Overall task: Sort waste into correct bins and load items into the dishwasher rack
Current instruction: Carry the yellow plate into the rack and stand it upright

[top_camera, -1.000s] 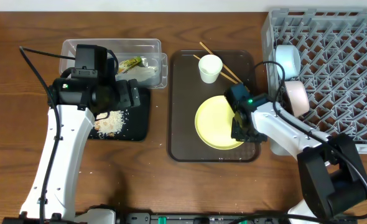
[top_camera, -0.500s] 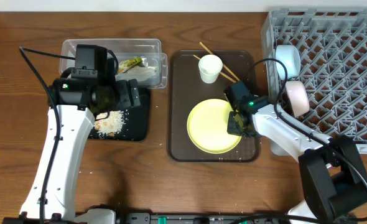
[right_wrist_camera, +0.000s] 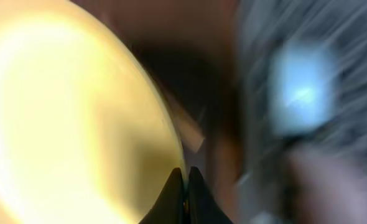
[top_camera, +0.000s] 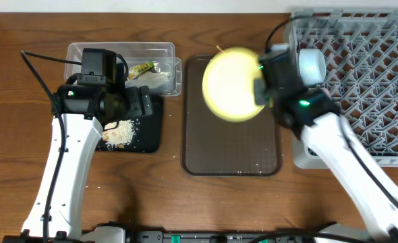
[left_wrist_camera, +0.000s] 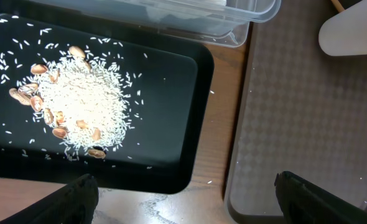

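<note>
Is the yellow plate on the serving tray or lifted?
Lifted: the yellow plate hangs above the serving tray, rim pinched in the shut right gripper.

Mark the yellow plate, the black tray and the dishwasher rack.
yellow plate (top_camera: pixel 229 84), overhead view, middle of its face.
black tray (left_wrist_camera: pixel 174 115), left wrist view, bare floor near its right edge.
dishwasher rack (top_camera: pixel 374 81), overhead view, lattice base.

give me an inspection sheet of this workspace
surface: wooden table carrying a brown serving tray
job's things: yellow plate in the air over the tray, blurred; rice scraps in black tray; wrapper and paper in clear tub; white cup on the serving tray; bowl in grey rack
clutter: stray rice grain on the table
grippers: right gripper shut on the plate's rim; left gripper open, empty
cables: black cable looped left of the tub
surroundings: nothing seen
</note>
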Controlling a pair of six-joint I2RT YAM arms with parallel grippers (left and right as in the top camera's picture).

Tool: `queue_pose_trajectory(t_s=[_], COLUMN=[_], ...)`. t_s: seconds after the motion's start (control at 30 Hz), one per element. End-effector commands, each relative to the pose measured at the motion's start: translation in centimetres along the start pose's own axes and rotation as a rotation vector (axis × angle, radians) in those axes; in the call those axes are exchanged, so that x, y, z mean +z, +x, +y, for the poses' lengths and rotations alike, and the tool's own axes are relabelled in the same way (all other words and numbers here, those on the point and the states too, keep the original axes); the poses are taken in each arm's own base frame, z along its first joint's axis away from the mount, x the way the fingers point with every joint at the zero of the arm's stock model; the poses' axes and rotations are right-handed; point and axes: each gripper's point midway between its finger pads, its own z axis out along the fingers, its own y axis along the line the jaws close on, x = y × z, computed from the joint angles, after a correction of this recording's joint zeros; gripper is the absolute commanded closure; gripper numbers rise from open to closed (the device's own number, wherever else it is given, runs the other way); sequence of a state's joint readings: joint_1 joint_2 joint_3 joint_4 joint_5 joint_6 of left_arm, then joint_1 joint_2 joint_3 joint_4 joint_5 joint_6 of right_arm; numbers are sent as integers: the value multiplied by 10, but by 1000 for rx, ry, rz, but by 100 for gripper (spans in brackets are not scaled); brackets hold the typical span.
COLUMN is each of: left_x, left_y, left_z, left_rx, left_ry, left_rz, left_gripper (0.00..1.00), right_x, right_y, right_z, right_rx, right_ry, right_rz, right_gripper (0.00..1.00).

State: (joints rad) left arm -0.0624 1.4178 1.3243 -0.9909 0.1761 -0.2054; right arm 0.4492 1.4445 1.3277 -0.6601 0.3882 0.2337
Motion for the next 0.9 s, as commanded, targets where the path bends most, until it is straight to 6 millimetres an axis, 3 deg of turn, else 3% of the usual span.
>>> queue_pose_trajectory(t_s=[0.0,0.17,0.33,0.6,0.73,0.87], left_x=[1,1,1,1,1,1], left_y=[-1,-1,-1,-1,-1,-1], left_z=[3,3,3,3,3,3], left_rx=[3,3,3,3,3,3], left_ry=[-14,-14,-14,-14,-14,-14], left_rz=[1,1,0,1,0,1], left_gripper=[7,7,7,7,7,7], right_x=[-36,-61,-55,-9,25,51], right_y=[-41,-70,-84,-74,-58,-44], right_z=[-73,-137,-195,-266,-287,-293], right_rx=[-66,-93,-42,-51,-64,-78], right_ry=[285,503,654,816,844,847], right_rz=[-148,-236,-265,-177,-109,-56], right_gripper=[99,99,99,99,99,99])
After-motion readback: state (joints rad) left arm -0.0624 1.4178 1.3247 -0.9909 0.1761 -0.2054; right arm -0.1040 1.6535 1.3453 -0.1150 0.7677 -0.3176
